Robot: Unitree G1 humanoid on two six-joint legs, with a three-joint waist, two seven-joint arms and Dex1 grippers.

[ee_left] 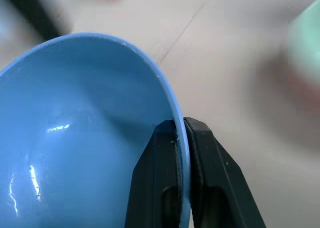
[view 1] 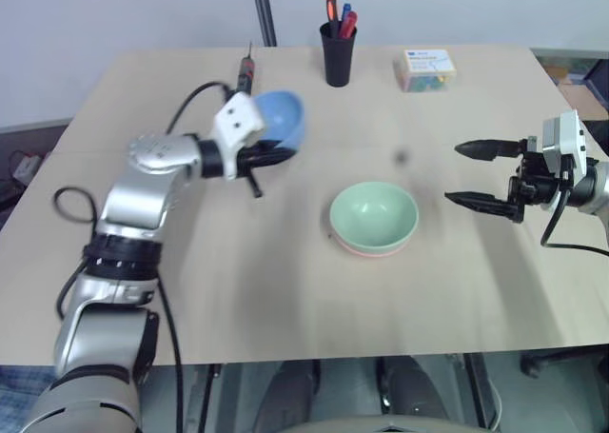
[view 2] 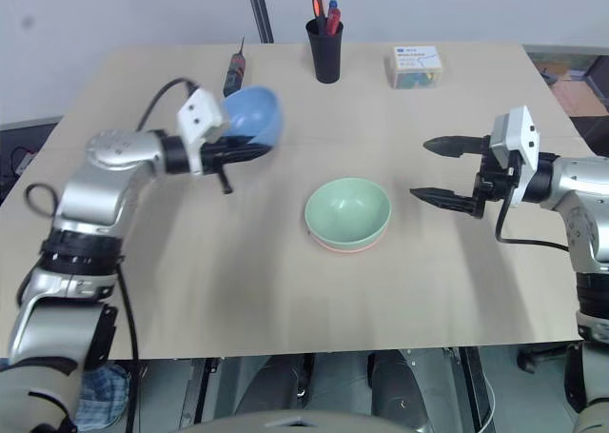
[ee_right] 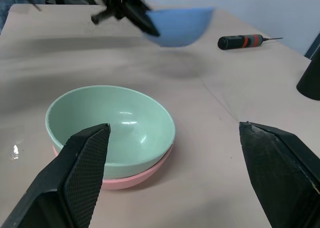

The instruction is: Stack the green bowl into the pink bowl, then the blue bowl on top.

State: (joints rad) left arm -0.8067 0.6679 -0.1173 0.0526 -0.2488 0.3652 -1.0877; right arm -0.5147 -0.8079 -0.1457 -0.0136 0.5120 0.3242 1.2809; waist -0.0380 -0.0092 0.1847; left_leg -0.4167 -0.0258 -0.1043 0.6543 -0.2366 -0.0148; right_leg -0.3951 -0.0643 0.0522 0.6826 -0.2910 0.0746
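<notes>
The green bowl (view 1: pixel 374 213) sits nested inside the pink bowl (view 1: pixel 371 250) at the table's middle; just a pink rim shows beneath it. My left gripper (view 1: pixel 271 154) is shut on the rim of the blue bowl (view 1: pixel 283 119), holding it tilted in the air to the left of the stack and further back. In the left wrist view the fingers (ee_left: pixel 165 188) pinch the blue bowl's (ee_left: pixel 75 138) wall. My right gripper (view 1: pixel 473 174) hangs open to the right of the stack, pointing at it, with nothing between its fingers. The stacked green bowl (ee_right: pixel 112 125) lies between its fingers in its wrist view.
A black pen cup (view 1: pixel 338 52) with markers and a small box (view 1: pixel 425 69) stand at the table's far edge. A screwdriver (view 1: pixel 245 73) lies behind the blue bowl. The tabletop (view 1: pixel 285 300) reaches to the front edge.
</notes>
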